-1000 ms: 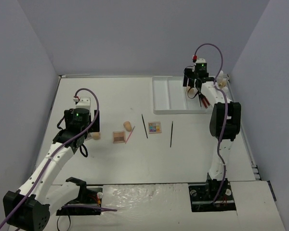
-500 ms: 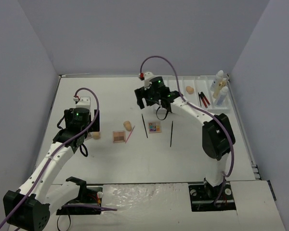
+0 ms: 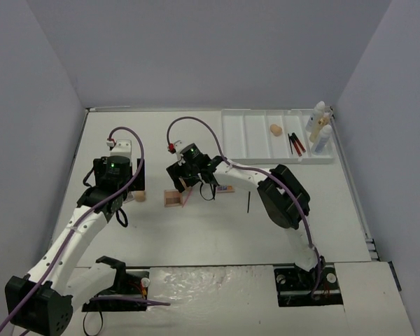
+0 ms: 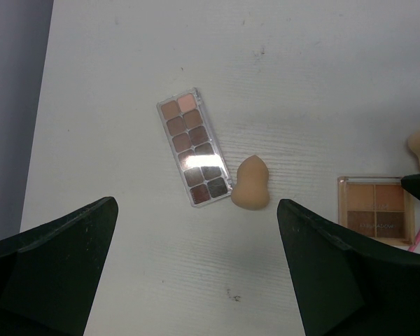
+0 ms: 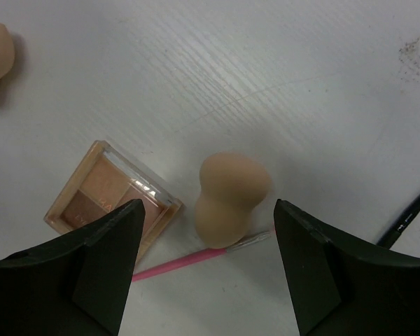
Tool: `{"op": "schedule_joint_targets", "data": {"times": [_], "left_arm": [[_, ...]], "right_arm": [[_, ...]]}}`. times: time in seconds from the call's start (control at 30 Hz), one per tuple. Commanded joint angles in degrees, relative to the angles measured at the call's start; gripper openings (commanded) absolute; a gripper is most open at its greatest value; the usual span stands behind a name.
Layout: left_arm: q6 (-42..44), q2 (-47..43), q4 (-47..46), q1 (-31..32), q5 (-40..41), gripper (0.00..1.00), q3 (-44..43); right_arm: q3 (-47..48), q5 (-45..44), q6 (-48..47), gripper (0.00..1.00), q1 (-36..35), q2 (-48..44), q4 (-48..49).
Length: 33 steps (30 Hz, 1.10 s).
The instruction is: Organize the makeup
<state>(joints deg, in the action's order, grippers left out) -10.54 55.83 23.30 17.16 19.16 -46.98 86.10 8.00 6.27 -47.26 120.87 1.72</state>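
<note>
My right gripper [image 3: 190,176] [image 5: 207,234] hangs open over a peach egg-shaped sponge [image 5: 231,197], one finger on each side and not touching it. Beside the sponge lie a square eyeshadow palette [image 5: 112,199] [image 3: 172,199] and a thin pink pencil [image 5: 196,257]. My left gripper [image 3: 122,187] [image 4: 196,280] is wide open and empty above a long eyeshadow palette [image 4: 194,155] and a second sponge [image 4: 250,183] [image 3: 138,198]. In the white divided tray [image 3: 252,140] at the back right lie a sponge [image 3: 274,129] and red-black lipstick tubes [image 3: 296,143]. Bottles [image 3: 319,129] stand at its right end.
A colourful square palette [image 3: 227,187] and a thin black pencil [image 3: 248,199] lie just right of the right gripper. Another black pencil is mostly hidden under that arm. Grey walls close in the table on the left, back and right.
My right arm has swung from the tray at the back right across to the table's middle and now hovers over the sponge. The left arm has not moved.
</note>
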Motion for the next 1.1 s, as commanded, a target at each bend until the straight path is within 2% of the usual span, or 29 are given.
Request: {"op": "schedule_joint_targets", "data": {"times": [0.0, 0.1, 0.3, 0.37, 0.43, 0.53, 0.7, 0.8, 1.07], "left_arm": [[0.16, -0.20, -2.30, 0.42, 0.88, 0.97, -1.18], [0.16, -0.20, -2.30, 0.49, 0.80, 0.97, -1.18], [0.23, -0.08, -2.53, 0.51, 0.73, 0.97, -1.18], [0.26, -0.02, -2.56, 0.51, 0.62, 0.97, -1.18], [0.26, 0.14, -2.48, 0.51, 0.70, 0.97, -1.26], [0.39, 0.19, -2.44, 0.51, 0.87, 0.97, -1.27], [0.35, 0.37, -2.56, 0.51, 0.60, 0.97, -1.28], [0.43, 0.68, -2.49, 0.51, 0.44, 0.97, -1.43], [0.69, 0.71, -2.42, 0.42, 0.32, 0.97, -1.53]], "right_arm": [[2.76, -3.48, 1.73, 0.68, -0.18, 1.49, 3.74], [2.60, -3.76, 1.63, 0.58, -0.20, 2.23, 4.06], [2.38, -4.46, 1.25, 0.25, -0.05, 0.81, 4.43], [2.49, -4.81, 1.04, 0.10, 0.22, -0.13, 4.51], [2.34, -5.39, 0.86, 0.05, 0.64, -1.78, 4.44], [1.62, -6.57, 0.36, 0.02, 3.10, -5.23, 4.52], [-0.58, -9.13, -1.83, 0.02, 9.69, -9.44, 4.43], [-2.72, -12.42, -3.21, 0.01, 18.15, -12.43, 4.51], [-5.21, -16.20, -3.81, 0.02, 33.96, -14.10, 4.52]]}}
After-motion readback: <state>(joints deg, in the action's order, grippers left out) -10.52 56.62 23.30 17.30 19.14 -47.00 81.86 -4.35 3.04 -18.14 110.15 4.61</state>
